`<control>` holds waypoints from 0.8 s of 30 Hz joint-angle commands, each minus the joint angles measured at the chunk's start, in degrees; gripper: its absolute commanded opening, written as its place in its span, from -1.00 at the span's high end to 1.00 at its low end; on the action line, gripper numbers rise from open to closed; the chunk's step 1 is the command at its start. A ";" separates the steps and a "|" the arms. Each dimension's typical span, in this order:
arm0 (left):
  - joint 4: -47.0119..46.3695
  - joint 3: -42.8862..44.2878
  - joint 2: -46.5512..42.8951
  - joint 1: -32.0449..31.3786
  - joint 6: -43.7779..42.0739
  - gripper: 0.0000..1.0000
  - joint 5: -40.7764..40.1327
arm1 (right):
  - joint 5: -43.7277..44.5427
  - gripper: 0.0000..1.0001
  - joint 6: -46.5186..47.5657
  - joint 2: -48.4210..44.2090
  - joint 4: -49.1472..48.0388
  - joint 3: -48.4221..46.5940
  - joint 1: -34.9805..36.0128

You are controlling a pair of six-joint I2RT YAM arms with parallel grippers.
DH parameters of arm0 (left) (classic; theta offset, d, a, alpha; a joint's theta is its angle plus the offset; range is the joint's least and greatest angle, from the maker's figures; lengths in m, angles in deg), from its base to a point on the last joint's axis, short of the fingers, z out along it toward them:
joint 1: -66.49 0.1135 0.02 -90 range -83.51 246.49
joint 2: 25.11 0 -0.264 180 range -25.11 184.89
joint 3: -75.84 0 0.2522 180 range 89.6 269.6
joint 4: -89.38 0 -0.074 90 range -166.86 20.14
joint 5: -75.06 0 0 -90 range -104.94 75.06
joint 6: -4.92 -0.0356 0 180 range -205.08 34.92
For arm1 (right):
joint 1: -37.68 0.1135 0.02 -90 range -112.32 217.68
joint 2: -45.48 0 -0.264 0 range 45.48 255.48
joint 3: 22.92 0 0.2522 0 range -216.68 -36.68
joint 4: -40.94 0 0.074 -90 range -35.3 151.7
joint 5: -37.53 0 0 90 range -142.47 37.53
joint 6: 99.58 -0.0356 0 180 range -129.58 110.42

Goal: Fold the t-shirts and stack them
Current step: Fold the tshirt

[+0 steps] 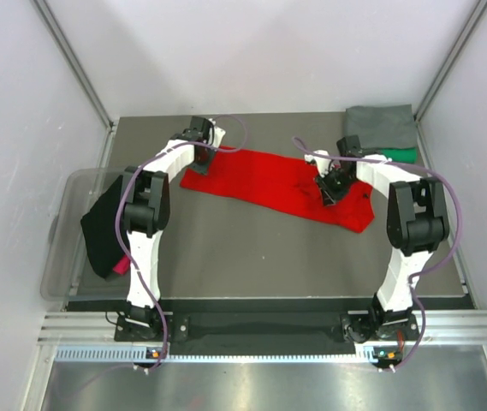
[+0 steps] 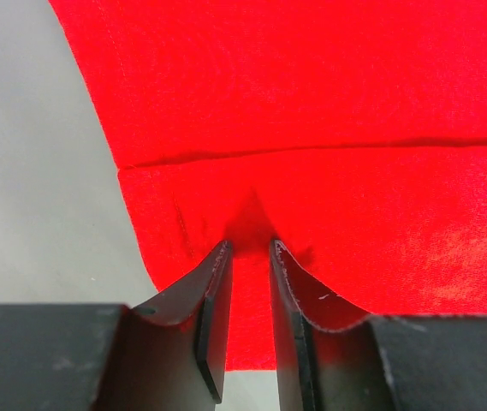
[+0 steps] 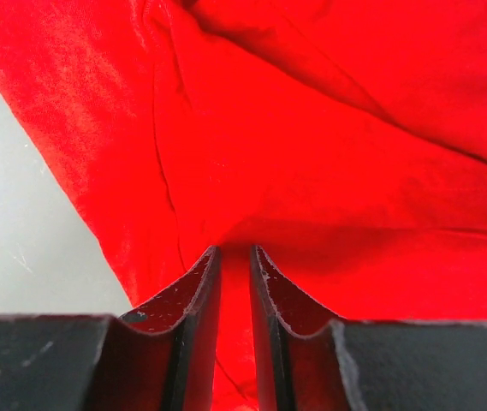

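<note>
Grey table, one red shirt, both grippers pinching it

White walls on three sides and a dull grey table (image 1: 252,248) in the middle, that's the whole setup. Spread across the far half of the table is the red t-shirt (image 1: 269,184), lying as a long band that runs from behind the left arm down toward the right arm, mostly flat with a few wrinkles near the grippers.

Left gripper (image 1: 209,152) is down at the far left end of the shirt. From the left wrist cam you can see its jaws drawn close together with red cloth between them, and a little puckered ridge rises right at the tips, so it's clamped on the fabric near the edge, just beside a hem seam. Bare table shows off to the left of that.

Right gripper (image 1: 329,195) sits on the right part of the shirt, a bit in from the end. Same story in its wrist cam: jaws nearly together, cloth caught in the gap, creases fanning out from the tips. So it's gripping the shirt too.

Other stuff: a folded grey t-shirt (image 1: 382,127) in the far right corner lying on top of a green t-shirt (image 1: 401,156) that peeks out underneath. On the left there's a see-through tub (image 1: 68,193) with a black t-shirt (image 1: 102,231) slumped over its table-side rim and a bit of a magenta t-shirt (image 1: 121,265) poking out below it
</note>
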 commanded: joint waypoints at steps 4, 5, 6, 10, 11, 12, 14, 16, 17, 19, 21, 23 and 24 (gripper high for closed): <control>2.01 1.15 1.60 0.11 0.74 0.42 1.30 | -1.09 0.59 -0.07 1.88 -1.98 -3.29 0.81; 2.02 1.07 1.60 0.11 0.66 0.42 1.30 | -1.17 0.58 -0.34 2.32 -2.16 -4.25 0.90; 2.10 0.98 1.60 0.11 0.74 0.42 1.30 | -1.26 0.57 -0.51 2.76 -2.25 -4.78 0.98; 2.10 0.72 1.42 0.20 0.75 0.43 1.39 | -1.35 0.55 -0.78 6.88 -2.25 -9.52 1.60; 2.10 0.71 1.42 0.11 0.74 0.44 1.21 | -1.26 0.55 -0.87 7.85 -2.07 -12.93 1.60; 2.28 0.63 1.42 0.11 0.66 0.44 1.13 | -1.26 0.54 -0.95 9.08 -1.64 -15.22 1.69; 2.28 0.54 1.25 0.11 0.74 0.44 0.86 | -1.35 0.53 -1.13 12.86 0.47 -24.15 1.69; 2.10 0.10 0.72 0.11 0.74 0.44 0.34 | 0.22 0.53 -1.74 15.23 1.35 -30.51 1.51; 2.10 -0.16 0.46 0.11 0.74 0.43 -0.01 | 0.40 0.54 -2.96 15.42 1.44 -36.37 1.34; 1.84 -0.86 -0.86 0.02 0.57 0.42 -0.63 | -0.38 0.50 -5.51 14.46 2.49 -42.46 0.46; 0.18 -2.35 -2.96 0.02 0.22 0.38 -1.16 | -0.30 0.44 -5.96 12.18 2.59 -42.23 0.20; -0.71 -3.15 -4.37 0.02 -0.13 0.36 -2.12 | 0.93 0.32 -5.62 6.83 2.50 -36.12 0.19; -1.06 -3.59 -5.77 0.11 -0.31 0.36 -2.47 | 1.28 0.29 -5.35 4.72 2.76 -33.12 0.19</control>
